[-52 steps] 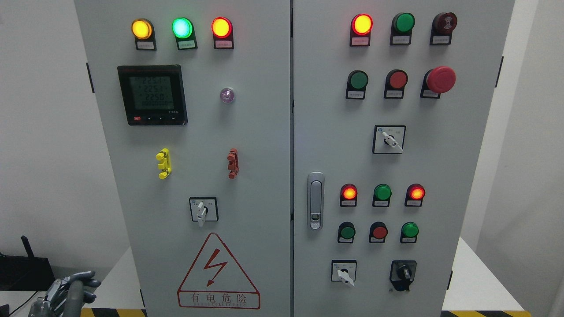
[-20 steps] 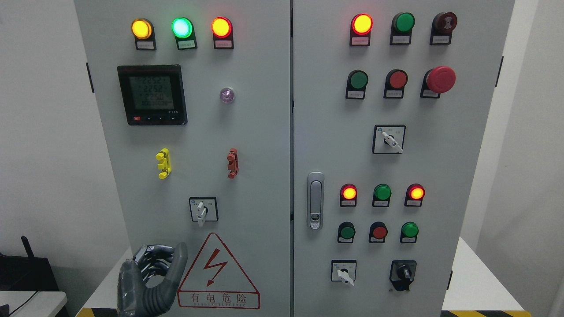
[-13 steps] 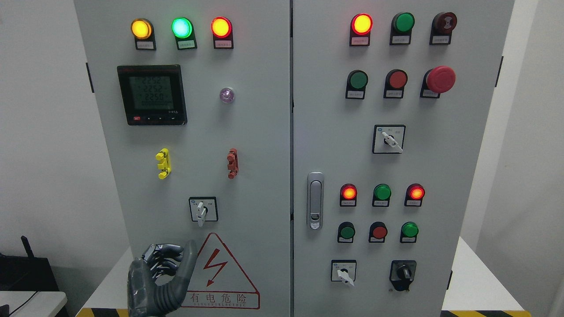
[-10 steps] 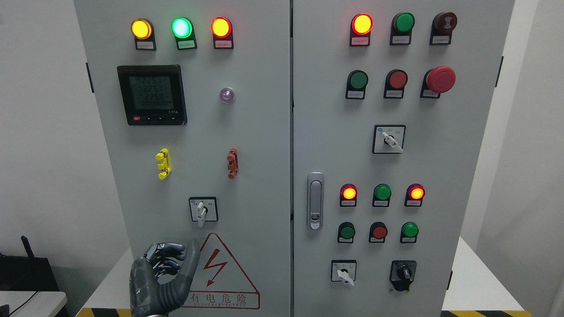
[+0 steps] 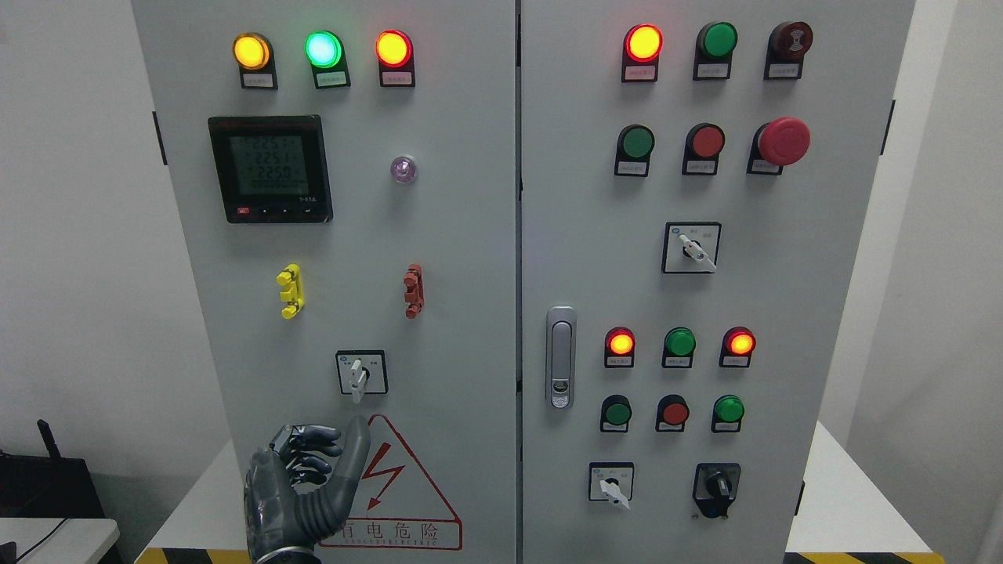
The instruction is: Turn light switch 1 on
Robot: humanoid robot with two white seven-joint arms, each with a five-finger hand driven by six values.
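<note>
Risen toward 1 o'clock: left robot hand (image 5: 302, 489), fingers loosely curled and empty, now just below rotary switch (image 5: 360, 374); grasp next.

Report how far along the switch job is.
Done: the left robot hand is up in front of the cabinet, fingers curled, thumb raised, holding nothing. In hand: it sits just below the rotary switch, not touching. Left: grip the knob, which points straight down, and turn it. The right hand is out of view.
</note>
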